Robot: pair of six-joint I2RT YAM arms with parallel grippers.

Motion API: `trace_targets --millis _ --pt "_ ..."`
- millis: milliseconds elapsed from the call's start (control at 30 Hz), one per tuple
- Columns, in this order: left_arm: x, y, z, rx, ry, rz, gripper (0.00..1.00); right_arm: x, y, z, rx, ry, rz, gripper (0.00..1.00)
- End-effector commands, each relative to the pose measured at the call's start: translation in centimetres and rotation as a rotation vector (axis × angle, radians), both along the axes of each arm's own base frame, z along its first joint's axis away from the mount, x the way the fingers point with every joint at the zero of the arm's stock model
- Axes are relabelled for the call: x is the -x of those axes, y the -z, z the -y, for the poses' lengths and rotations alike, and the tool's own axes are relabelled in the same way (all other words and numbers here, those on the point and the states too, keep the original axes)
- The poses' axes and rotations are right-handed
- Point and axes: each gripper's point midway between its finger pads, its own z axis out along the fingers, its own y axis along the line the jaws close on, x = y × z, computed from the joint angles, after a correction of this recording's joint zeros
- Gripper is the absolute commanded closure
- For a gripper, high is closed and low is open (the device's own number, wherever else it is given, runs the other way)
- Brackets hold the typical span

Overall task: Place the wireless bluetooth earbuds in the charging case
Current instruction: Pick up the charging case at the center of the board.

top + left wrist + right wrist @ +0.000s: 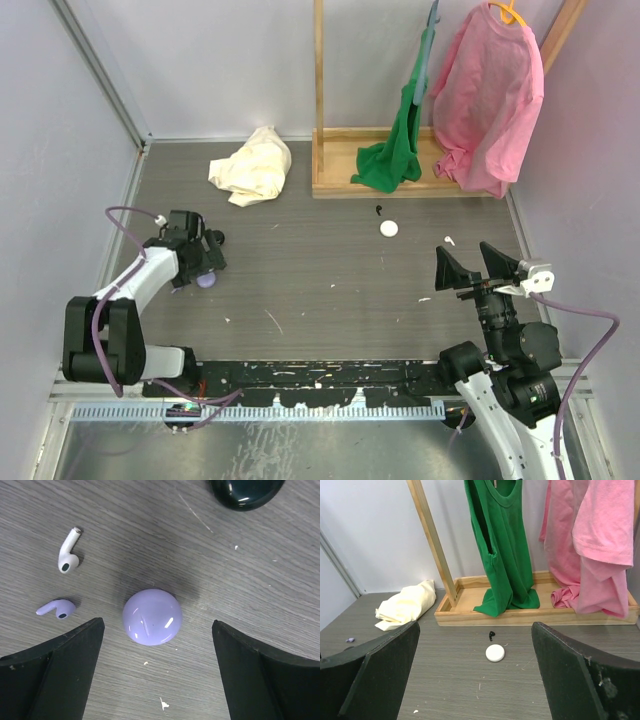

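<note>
Two grippers, both spread wide and holding nothing: right gripper (477,266) sits well apart from the work, left gripper (157,625) hangs right over it. Step in hand looks like grabbing the lavender charging case (152,617), whose lid is shut. To do it well, drop straight down, keep the case centred and close on its widest line; it's a glossy dome and will likely squirt out if pinched high. The case lies between the left fingers, touching neither, slightly nearer the earbud-side one. Two earbuds lie outside that finger: pale earbud (68,556) farther off, purple earbud (57,609) just beside its tip. Don't clip it on descent.
</note>
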Motion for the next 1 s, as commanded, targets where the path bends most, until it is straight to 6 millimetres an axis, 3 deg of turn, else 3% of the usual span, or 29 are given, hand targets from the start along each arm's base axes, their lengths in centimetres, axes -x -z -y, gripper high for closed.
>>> trace_targets --millis 0,367,967 --pt "-1.7 -0.1 0.0 0.015 -0.021 0.038 0.11 0.3 -1.3 0.3 -0.018 0.010 0.046 0.00" --pt "-1.6 0.7 0.2 0.029 -0.036 0.007 0.29 0.2 -1.3 0.4 -0.019 0.016 0.043 0.00" --pt "-1.7 1.6 0.6 0.046 -0.034 -0.039 0.38 0.3 -1.4 0.2 -0.017 0.006 0.052 0.00"
